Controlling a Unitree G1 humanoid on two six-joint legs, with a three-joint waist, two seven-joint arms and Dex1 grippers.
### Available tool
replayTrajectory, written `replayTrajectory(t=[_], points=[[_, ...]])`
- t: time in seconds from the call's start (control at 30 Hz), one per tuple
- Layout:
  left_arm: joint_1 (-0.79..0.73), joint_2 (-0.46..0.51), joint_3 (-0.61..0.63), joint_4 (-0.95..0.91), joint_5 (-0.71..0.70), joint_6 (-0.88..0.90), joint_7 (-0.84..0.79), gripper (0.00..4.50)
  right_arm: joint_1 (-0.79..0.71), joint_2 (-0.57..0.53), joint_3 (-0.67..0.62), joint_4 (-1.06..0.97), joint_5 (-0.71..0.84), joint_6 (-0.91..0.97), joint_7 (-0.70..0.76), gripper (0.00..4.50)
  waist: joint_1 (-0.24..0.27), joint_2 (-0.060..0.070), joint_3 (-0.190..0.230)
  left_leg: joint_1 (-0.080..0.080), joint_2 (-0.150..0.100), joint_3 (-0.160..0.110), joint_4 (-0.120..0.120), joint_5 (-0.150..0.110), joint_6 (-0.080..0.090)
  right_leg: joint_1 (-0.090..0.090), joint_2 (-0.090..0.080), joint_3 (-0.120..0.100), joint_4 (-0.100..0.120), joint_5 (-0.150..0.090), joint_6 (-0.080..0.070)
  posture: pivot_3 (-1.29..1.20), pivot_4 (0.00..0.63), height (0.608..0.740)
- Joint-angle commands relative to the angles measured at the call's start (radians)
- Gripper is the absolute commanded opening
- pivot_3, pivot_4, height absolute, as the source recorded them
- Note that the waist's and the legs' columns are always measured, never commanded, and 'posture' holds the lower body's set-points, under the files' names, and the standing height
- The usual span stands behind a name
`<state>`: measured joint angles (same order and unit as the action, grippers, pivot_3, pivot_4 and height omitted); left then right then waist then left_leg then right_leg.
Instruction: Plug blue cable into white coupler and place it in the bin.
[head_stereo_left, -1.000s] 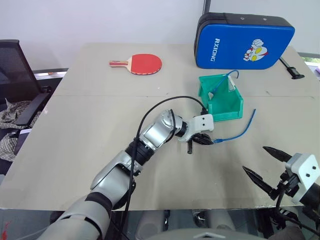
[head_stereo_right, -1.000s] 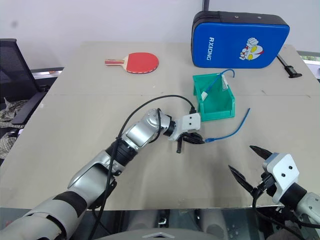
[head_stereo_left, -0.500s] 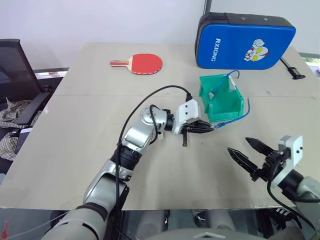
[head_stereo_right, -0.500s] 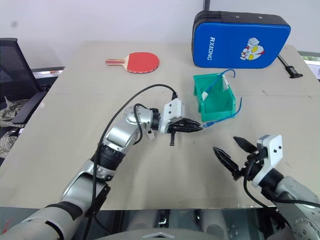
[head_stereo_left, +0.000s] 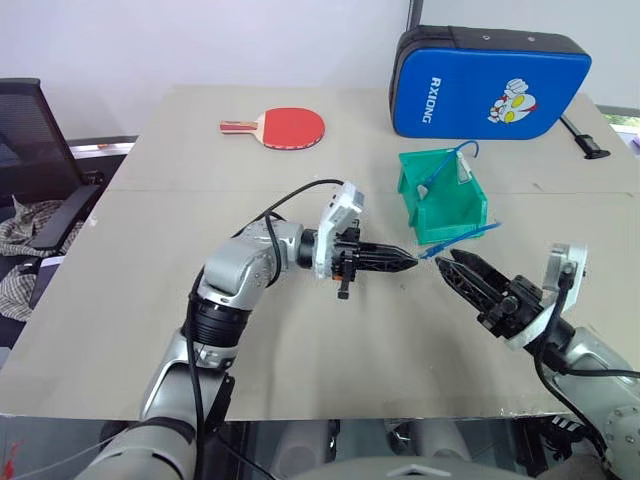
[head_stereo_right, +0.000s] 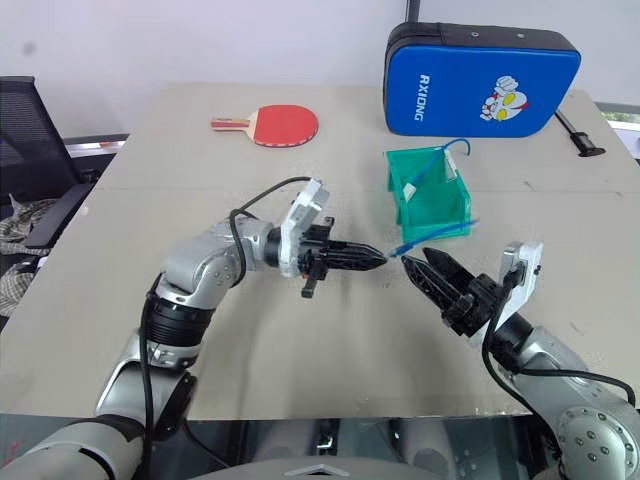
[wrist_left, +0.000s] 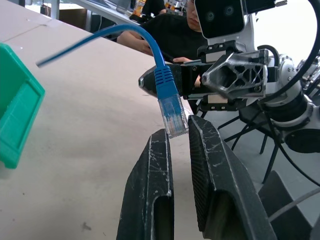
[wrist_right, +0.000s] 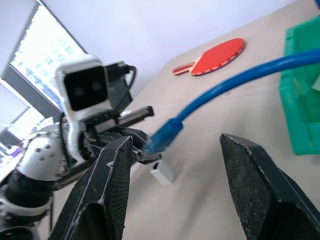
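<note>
My left gripper (head_stereo_left: 408, 262) points level to the right and is shut on the clear plug (wrist_left: 172, 116) of the blue cable (head_stereo_left: 465, 238). The cable trails back over the front of the green bin (head_stereo_left: 445, 205). My right gripper (head_stereo_left: 443, 260) faces it tip to tip, a short gap from the plug, with its fingers (wrist_right: 107, 185) open around nothing. In the right wrist view a small white block with a dark end, the white coupler (wrist_right: 162, 172), shows just under my left gripper; I cannot tell whether it rests on the table.
A second blue cord and a white piece (head_stereo_left: 463, 170) lie in the bin. A blue zipped case (head_stereo_left: 490, 82) stands behind it, beside a black tool (head_stereo_left: 585, 140). A red paddle (head_stereo_left: 290, 127) lies far left. A black chair (head_stereo_left: 30, 150) stands left of the table.
My left gripper lifted the cable's plug off the table and turned to point right. My right gripper rose, swung left toward the plug, and its fingers narrowed.
</note>
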<state>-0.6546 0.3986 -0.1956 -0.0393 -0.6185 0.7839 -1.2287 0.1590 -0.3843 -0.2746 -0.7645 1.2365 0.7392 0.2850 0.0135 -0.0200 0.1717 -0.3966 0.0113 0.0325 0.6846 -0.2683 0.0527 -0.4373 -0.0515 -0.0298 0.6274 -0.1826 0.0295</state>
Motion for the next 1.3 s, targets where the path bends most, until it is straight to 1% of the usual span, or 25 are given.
replayTrajectory(t=[0.03,0.33,0.37,0.4,0.53,0.77,0.83,0.87,0.93,1.07,1.13,1.2,1.3], points=[[-0.003,-0.001,0.018,-0.056,-0.041,0.005,-0.011,0.00,-0.018,-0.013,0.006,-0.015,0.055,-0.026,-0.014,2.67,0.000,0.000,0.000,0.000,0.000,0.000,0.000,0.000,0.000,0.000,0.000,0.000,0.000,0.000,0.000,0.00,0.150,0.731],[0.011,0.006,0.005,-0.074,-0.054,-0.009,-0.015,0.00,-0.051,-0.037,0.052,-0.003,0.108,-0.035,-0.046,2.67,0.000,0.000,0.000,0.000,0.000,0.000,0.000,0.000,0.000,0.000,0.001,0.000,0.000,-0.001,-0.001,0.00,0.150,0.731],[0.013,0.007,0.003,-0.076,-0.053,-0.011,-0.016,0.00,-0.053,-0.040,0.055,-0.002,0.111,-0.037,-0.048,2.14,0.000,0.000,0.000,0.000,0.000,0.000,0.000,0.000,0.000,0.000,0.001,0.000,0.000,-0.001,-0.001,0.00,0.150,0.731],[0.015,0.008,0.003,-0.080,-0.056,-0.010,-0.017,0.00,-0.055,-0.042,0.059,0.000,0.116,-0.039,-0.049,1.81,0.000,0.000,0.000,0.000,0.000,0.000,0.000,0.000,0.000,0.000,0.001,0.000,0.000,-0.001,-0.001,0.00,0.150,0.731],[0.017,0.006,0.004,-0.083,-0.057,-0.011,-0.015,0.00,-0.057,-0.057,0.072,0.002,0.127,-0.045,-0.051,0.07,0.000,0.000,0.000,0.000,0.000,0.000,0.000,0.000,0.000,0.000,0.001,0.000,0.000,-0.001,-0.001,0.00,0.150,0.731],[0.026,0.001,0.016,-0.082,-0.037,-0.042,0.015,0.00,-0.063,-0.080,0.093,0.007,0.127,-0.055,-0.047,0.03,0.000,0.000,0.000,0.000,0.000,0.000,0.000,0.000,0.000,0.000,0.001,0.001,0.000,-0.001,-0.002,0.00,0.150,0.731],[0.029,0.010,0.025,-0.076,-0.028,-0.050,0.030,0.94,-0.067,-0.082,0.095,0.010,0.124,-0.060,-0.048,0.00,0.000,0.000,0.000,0.000,0.000,0.000,0.000,0.000,0.000,0.000,0.001,0.001,0.000,-0.001,-0.002,0.00,0.150,0.731],[0.031,0.016,0.034,-0.075,-0.024,-0.054,0.043,1.24,-0.069,-0.083,0.094,0.012,0.123,-0.064,-0.049,0.00,0.000,0.000,0.000,0.000,0.000,0.000,0.000,0.000,0.000,0.000,0.001,0.001,0.000,-0.001,-0.002,0.00,0.150,0.731],[0.031,0.026,0.074,-0.061,-0.012,-0.072,0.096,2.12,-0.073,-0.086,0.092,0.017,0.113,-0.071,-0.050,0.00,0.000,0.000,0.000,0.000,0.000,0.000,0.000,0.000,0.000,0.000,0.001,0.001,0.000,-0.001,-0.001,0.00,0.150,0.731],[0.067,0.100,0.158,-0.041,0.049,-0.157,0.163,3.94,-0.071,-0.086,0.088,0.032,0.074,-0.087,-0.049,0.00,-0.004,0.000,0.000,0.000,0.001,0.000,0.000,0.000,0.000,0.000,0.001,0.001,0.000,-0.001,-0.001,0.00,0.150,0.731],[0.104,0.138,0.200,-0.026,0.084,-0.208,0.193,3.94,-0.067,-0.084,0.092,0.038,0.050,-0.096,-0.042,0.00,-0.001,0.000,0.000,0.001,0.002,0.000,0.000,0.000,0.000,0.000,0.002,0.001,0.000,-0.001,-0.001,0.00,0.150,0.731],[0.160,0.188,0.207,-0.028,0.134,-0.278,0.183,3.94,-0.070,-0.079,0.100,0.048,0.028,-0.103,-0.035,0.00,-0.002,0.000,0.000,0.001,0.002,0.000,-0.001,0.000,0.000,0.000,0.002,0.001,0.000,0.000,-0.002,0.00,0.150,0.731],[0.258,0.231,0.205,-0.041,0.168,-0.331,0.170,3.94,-0.087,-0.072,0.120,0.068,-0.003,-0.109,-0.023,0.00,0.003,0.000,0.000,0.000,0.002,0.001,-0.001,0.000,0.000,0.000,0.001,0.001,0.000,0.000,-0.004,0.00,0.150,0.731]])
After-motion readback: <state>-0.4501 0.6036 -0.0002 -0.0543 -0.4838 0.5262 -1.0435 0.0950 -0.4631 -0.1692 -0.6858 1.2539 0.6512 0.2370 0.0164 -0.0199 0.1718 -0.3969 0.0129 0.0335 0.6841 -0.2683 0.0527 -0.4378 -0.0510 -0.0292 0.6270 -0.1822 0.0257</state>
